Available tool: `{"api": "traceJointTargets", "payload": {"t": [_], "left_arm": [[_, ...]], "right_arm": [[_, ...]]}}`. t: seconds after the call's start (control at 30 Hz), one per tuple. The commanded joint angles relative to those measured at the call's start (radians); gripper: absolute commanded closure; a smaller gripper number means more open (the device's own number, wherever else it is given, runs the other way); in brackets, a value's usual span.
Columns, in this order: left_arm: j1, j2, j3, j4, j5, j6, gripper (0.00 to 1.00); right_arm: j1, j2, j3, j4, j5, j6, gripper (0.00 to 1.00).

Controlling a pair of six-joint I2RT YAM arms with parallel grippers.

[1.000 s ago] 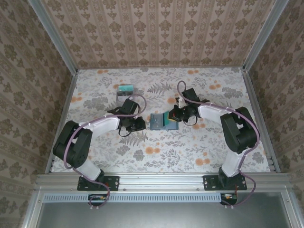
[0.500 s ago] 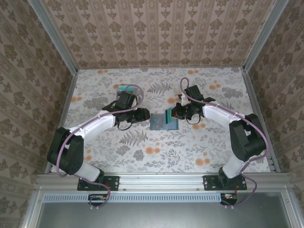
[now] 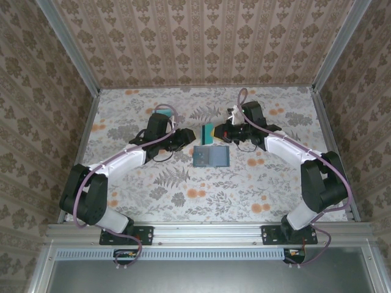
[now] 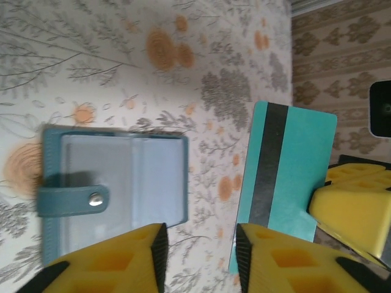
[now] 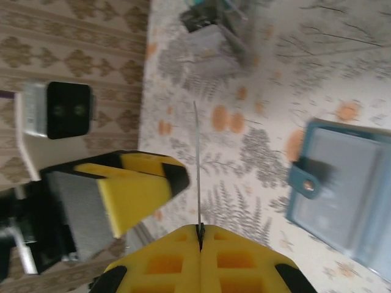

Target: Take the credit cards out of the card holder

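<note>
The teal card holder point(image 3: 211, 155) lies open and flat at the centre of the top view. Just above it, the right gripper point(image 3: 215, 133) pinches a teal credit card point(image 3: 208, 132) upright on edge. The left gripper point(image 3: 183, 140), jaws parted and empty, faces the card's flat side from the left.

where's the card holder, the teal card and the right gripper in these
card holder point(image 4: 146, 177): left wrist view, on its clear inner pocket
teal card point(image 4: 302, 159): left wrist view, on its plain teal face
right gripper point(image 5: 199, 230): right wrist view, where its fingertips meet on the card's edge
</note>
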Motion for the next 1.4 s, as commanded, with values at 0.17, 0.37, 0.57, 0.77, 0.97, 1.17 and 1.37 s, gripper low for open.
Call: {"api": "traceJointTargets", "payload": {"t": [0.17, 0.37, 0.57, 0.77, 0.97, 1.17, 1.37], "left_arm": [[0.010, 0.001, -0.023, 0.179, 0.082, -0.103, 0.70], [0.011, 0.012, -0.018, 0.200, 0.093, -0.112, 0.74], [0.015, 0.017, -0.015, 0.249, 0.121, -0.135, 0.82], [0.018, 0.011, -0.025, 0.276, 0.132, -0.146, 0.97], [0.020, -0.006, -0.025, 0.261, 0.132, -0.128, 1.00], [0.028, -0.022, -0.028, 0.246, 0.132, -0.111, 1.00], [0.050, -0.056, -0.005, 0.128, 0.132, -0.019, 1.00]], "right_arm": [[-0.003, -0.004, -0.018, 0.154, -0.126, 0.092, 1.00], [0.005, 0.016, -0.018, 0.182, -0.159, 0.105, 1.00], [0.014, 0.031, -0.018, 0.187, -0.168, 0.100, 1.00], [0.014, 0.051, -0.020, 0.182, -0.175, 0.091, 0.97], [0.013, 0.060, -0.016, 0.150, -0.150, 0.066, 0.74], [0.013, 0.060, -0.016, 0.119, -0.127, 0.044, 0.59], [-0.009, 0.041, -0.023, 0.067, -0.075, 0.022, 0.45]]}}
